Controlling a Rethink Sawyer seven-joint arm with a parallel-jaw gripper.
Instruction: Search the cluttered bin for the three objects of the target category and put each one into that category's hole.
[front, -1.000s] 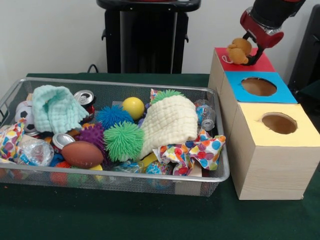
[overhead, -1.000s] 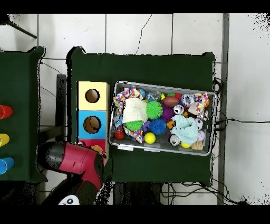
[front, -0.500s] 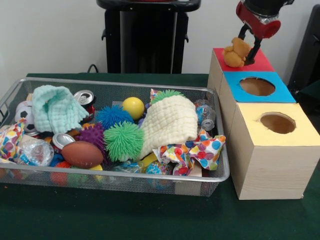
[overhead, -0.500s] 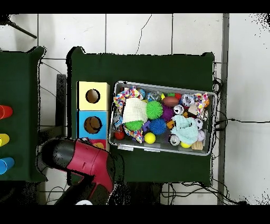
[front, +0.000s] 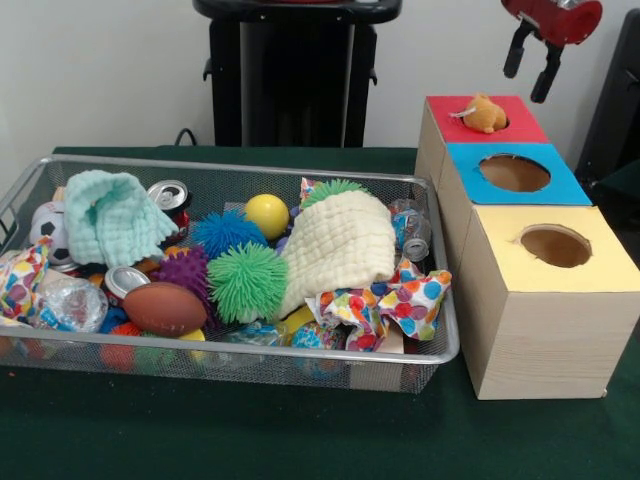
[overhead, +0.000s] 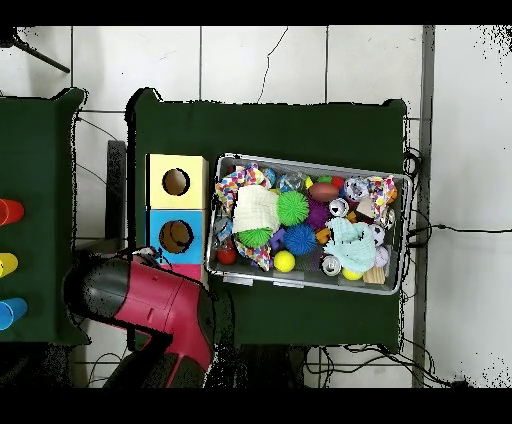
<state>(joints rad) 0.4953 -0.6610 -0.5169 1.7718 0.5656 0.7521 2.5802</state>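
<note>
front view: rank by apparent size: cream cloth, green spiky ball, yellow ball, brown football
1. cream cloth, clearly the largest.
2. green spiky ball and brown football: look alike in size, both near the bin's front; not ranking them.
3. yellow ball, smallest, though it sits farther back, which shrinks it a little.

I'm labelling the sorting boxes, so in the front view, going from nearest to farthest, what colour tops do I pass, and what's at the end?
yellow-topped box → blue-topped box → red-topped box, with a small orange plush toy resting at its hole, and the open tool above it.
</note>
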